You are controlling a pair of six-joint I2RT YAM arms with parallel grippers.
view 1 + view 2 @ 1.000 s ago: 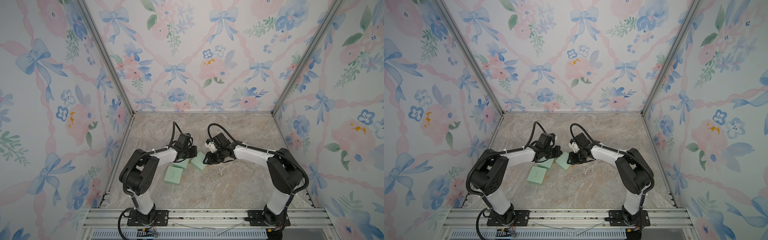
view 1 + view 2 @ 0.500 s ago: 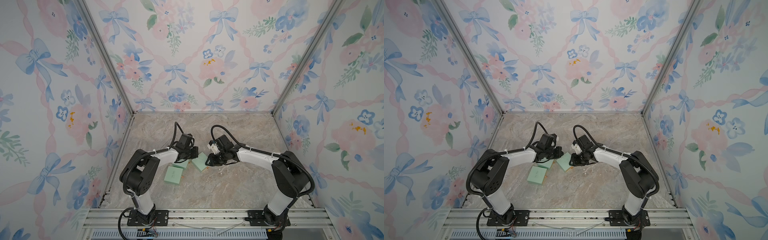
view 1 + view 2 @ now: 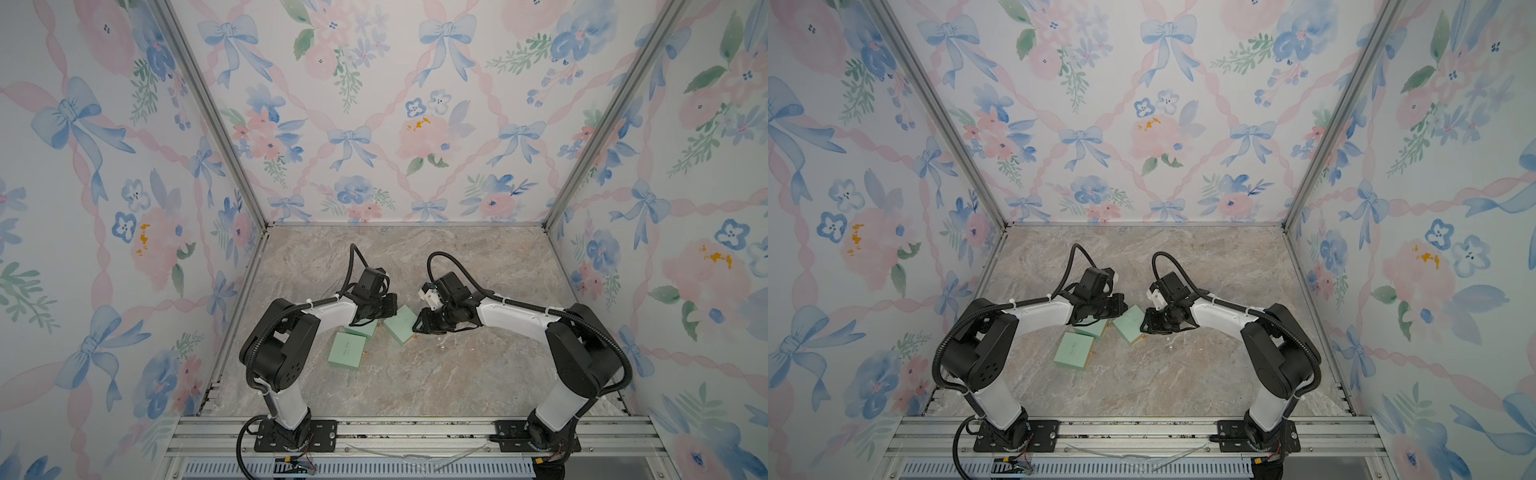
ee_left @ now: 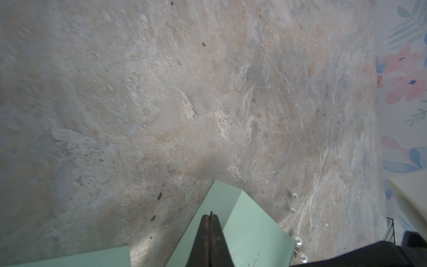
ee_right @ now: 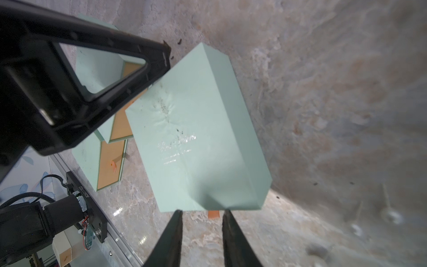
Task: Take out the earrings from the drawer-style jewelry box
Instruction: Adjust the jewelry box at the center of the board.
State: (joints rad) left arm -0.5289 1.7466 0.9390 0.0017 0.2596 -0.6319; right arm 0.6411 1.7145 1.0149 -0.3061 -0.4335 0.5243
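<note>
I see a mint-green rectangular cardboard jewelry box (image 5: 196,138) with faint silvery lettering on its lid and a small orange ribbon tab (image 5: 213,213) at one end. Two other mint-green boxes (image 3: 348,352) show tan-orange drawer panels (image 5: 111,166). The tiny earrings (image 4: 298,241) are pearl-white. My marbled stone bench (image 3: 457,374) is beige veined with grey. The wallpapered walls (image 3: 374,124) carry blue bows, pink ribbons and pink flowers on white.

Silver lettering (image 5: 176,144) on mint box (image 5: 208,92), unreadable

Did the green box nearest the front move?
No. The green box lies just as far from the front rail as before.
</note>
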